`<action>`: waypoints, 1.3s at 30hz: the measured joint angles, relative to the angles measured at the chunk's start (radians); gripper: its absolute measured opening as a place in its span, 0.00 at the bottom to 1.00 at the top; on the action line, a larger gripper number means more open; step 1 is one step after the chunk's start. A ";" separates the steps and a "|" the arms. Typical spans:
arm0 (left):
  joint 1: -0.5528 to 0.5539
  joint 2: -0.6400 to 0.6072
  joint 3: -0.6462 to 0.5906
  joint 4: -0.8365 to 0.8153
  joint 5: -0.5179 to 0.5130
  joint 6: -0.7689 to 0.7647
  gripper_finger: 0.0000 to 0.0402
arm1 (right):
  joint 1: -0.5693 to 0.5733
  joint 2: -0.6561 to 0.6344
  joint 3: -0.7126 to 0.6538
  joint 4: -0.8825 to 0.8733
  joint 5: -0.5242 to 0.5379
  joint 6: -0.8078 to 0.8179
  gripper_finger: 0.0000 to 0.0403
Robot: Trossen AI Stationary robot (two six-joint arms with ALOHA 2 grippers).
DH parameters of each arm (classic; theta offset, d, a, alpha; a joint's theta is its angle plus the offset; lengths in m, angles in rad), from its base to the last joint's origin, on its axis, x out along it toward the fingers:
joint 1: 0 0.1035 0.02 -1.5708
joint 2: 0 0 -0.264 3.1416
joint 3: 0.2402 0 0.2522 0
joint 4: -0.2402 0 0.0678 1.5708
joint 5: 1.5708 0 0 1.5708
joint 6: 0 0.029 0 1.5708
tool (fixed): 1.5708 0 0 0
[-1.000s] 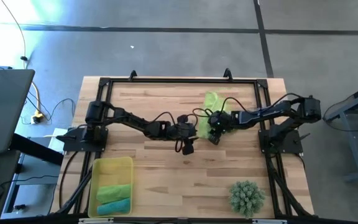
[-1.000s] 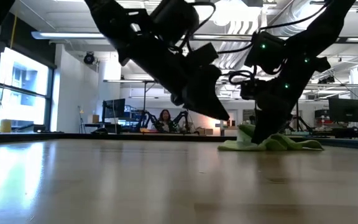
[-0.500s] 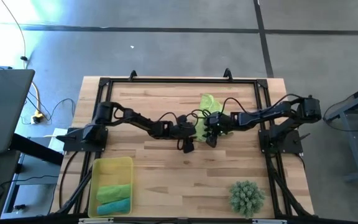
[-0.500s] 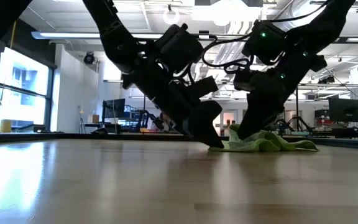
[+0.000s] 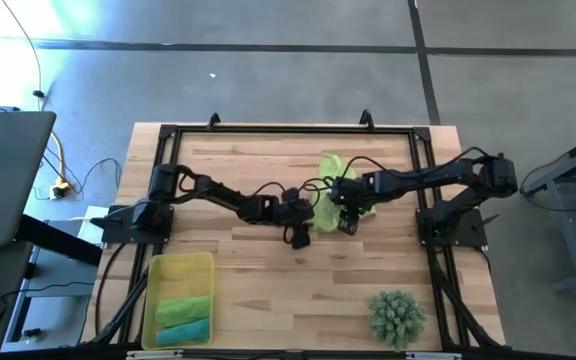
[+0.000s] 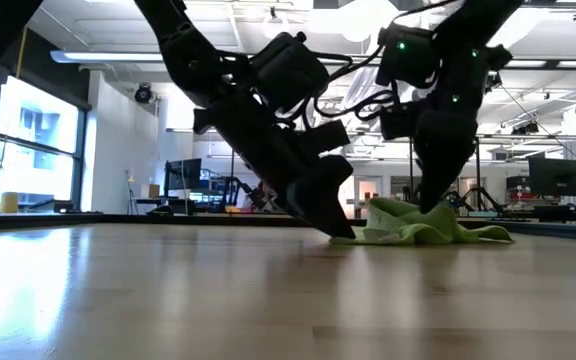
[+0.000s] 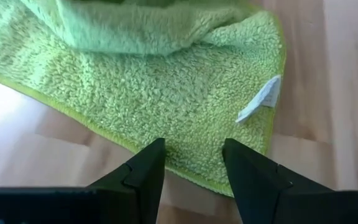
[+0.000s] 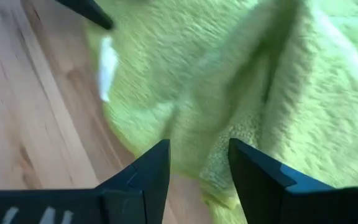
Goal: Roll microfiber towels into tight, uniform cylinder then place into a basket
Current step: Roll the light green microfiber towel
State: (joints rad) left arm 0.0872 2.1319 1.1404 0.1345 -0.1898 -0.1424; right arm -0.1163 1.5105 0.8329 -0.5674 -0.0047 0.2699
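A: Lime-green towel [image 5: 330, 180], position? 
B: It lies crumpled on the wooden tabletop [image 5: 268, 280], midway across and toward the far edge. In the high view both arms cover much of it, so its full outline cannot be made out. The left wrist view shows one corner with a white label [image 7: 261, 99]; the part beyond is folded over itself.

A: Left gripper [image 7: 192, 157]? 
B: Its fingers stand spread, tips down on the towel's near-left border. Whether they press the cloth or only touch it cannot be told.

A: Right gripper [image 8: 197, 162]? 
B: Its fingers are also spread, set over a raised fold of the same towel. The low view shows it pointing down onto the cloth. No cloth is seen pinched between its fingers.

A: Remaining items? 
B: The yellow basket [image 5: 178, 264] sits at the near-left corner and holds a green roll [image 5: 183, 308] and a teal roll [image 5: 184, 331], side by side. A spiky green plant [image 5: 398, 315] stands by the near-right corner; the picture's lower border cuts off the near edge.
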 joint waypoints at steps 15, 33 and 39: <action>-0.111 -0.016 0.001 -0.068 0.032 -0.170 0.39 | 0.035 -0.001 -0.089 -0.137 0.031 -0.033 0.39; -0.183 -0.044 -0.002 -0.132 0.015 -0.199 0.39 | 0.033 -0.058 -0.128 -0.159 -0.283 -0.244 0.39; -0.176 -0.045 -0.002 -0.138 0.006 -0.197 0.39 | 0.057 -0.082 -0.127 -0.129 -0.470 -0.252 0.39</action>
State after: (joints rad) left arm -0.0888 2.0874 1.1381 -0.0038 -0.1842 -0.3394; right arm -0.0595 1.4286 0.7059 -0.6966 -0.4749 0.0182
